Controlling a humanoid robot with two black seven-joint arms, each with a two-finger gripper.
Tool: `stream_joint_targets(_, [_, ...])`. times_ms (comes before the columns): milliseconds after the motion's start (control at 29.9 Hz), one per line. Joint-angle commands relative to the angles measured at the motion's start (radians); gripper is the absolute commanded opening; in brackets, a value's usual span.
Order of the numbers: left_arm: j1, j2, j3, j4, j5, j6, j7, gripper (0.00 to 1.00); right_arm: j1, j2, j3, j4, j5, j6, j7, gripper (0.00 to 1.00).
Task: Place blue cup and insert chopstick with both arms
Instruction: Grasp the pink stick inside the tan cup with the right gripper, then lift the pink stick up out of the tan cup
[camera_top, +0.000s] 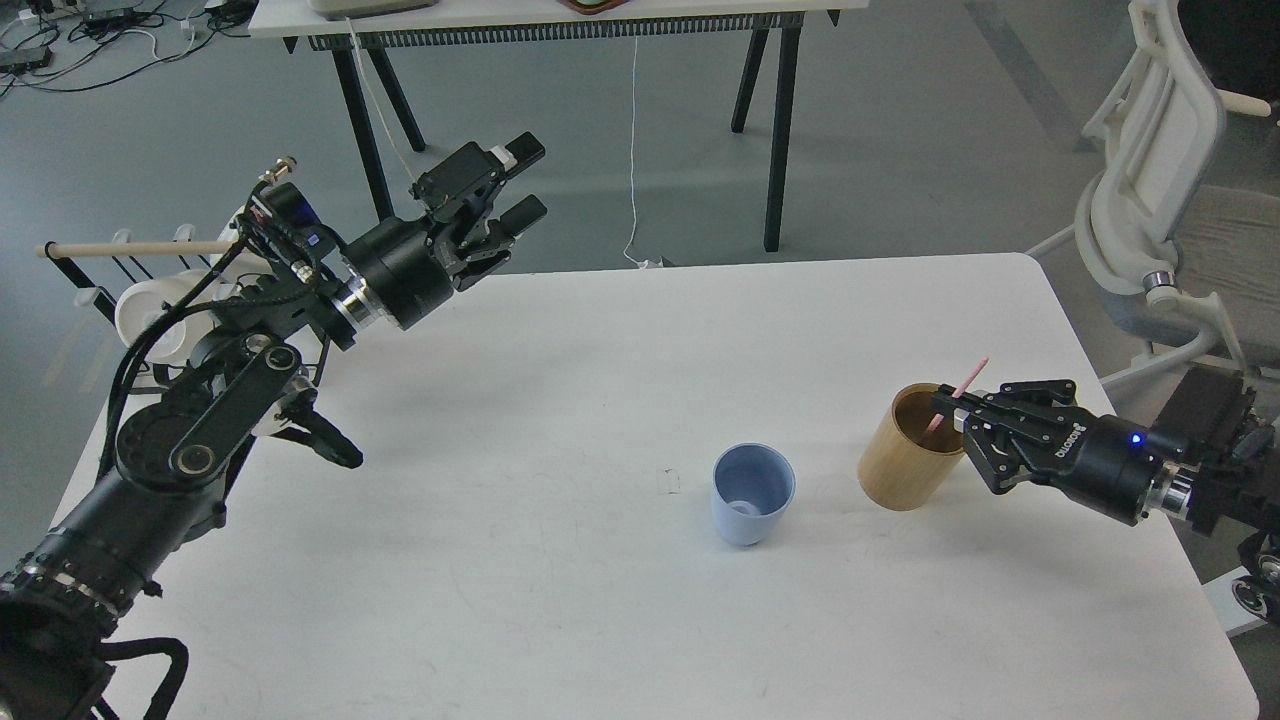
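The blue cup (752, 495) stands upright and alone on the white table (600, 380), right of centre. To its right stands the tan wooden holder (903, 455). One pink chopstick (962, 386) leans out of the holder's mouth, up and to the right, with its lower end still inside. My right gripper (950, 408) sits at the holder's right rim, shut on the chopstick. My left gripper (527, 182) is raised over the table's far left edge, open and empty, far from the cup.
A black rack with white mugs (150, 315) and a long pale wooden rod (130, 247) stands at the table's left edge behind my left arm. A white office chair (1165, 200) is beyond the right edge. Another table's legs (775, 130) stand behind.
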Motion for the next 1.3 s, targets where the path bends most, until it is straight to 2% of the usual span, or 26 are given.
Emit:
stream_joint_targets(0, [0.002,-0.002,0.003,0.0,0.0,0.0,0.0,0.97,0.0,-0.031,0.004,0.01,0.046,0.0,0.0,0.0])
stream_joint_targets(401, [0.003,-0.017,0.003,0.0,0.002,0.0,0.0,0.97,0.012,-0.125,0.072,0.131,0.186,0.0,0.0,0.0])
stream_joint_targets(601, [0.014,-0.017,0.004,0.0,0.008,0.0,0.0,0.97,0.043,-0.194,0.073,0.265,0.266,0.0,0.0,0.0])
stream_joint_targets(768, [0.028,-0.015,0.004,0.044,0.008,0.0,0.0,0.98,0.081,-0.212,0.07,0.381,0.266,0.0,0.0,0.0])
stream_joint_targets(935, [0.052,-0.011,0.004,0.044,0.008,0.0,0.0,0.99,0.132,-0.194,0.06,0.401,0.252,0.0,0.0,0.0])
stream_joint_targets(1035, [0.061,-0.006,0.004,0.044,0.006,0.0,0.0,0.99,0.155,-0.11,0.054,0.395,0.207,0.01,0.0,0.0])
stream_joint_targets(1136, [0.071,-0.003,0.003,0.044,0.005,0.0,0.0,0.99,0.161,-0.041,0.05,0.377,0.149,0.064,0.0,0.0])
stream_joint_targets(1269, [0.072,0.0,0.004,0.044,0.002,0.0,0.0,0.99,0.159,0.007,0.025,0.363,0.094,0.101,0.0,0.0])
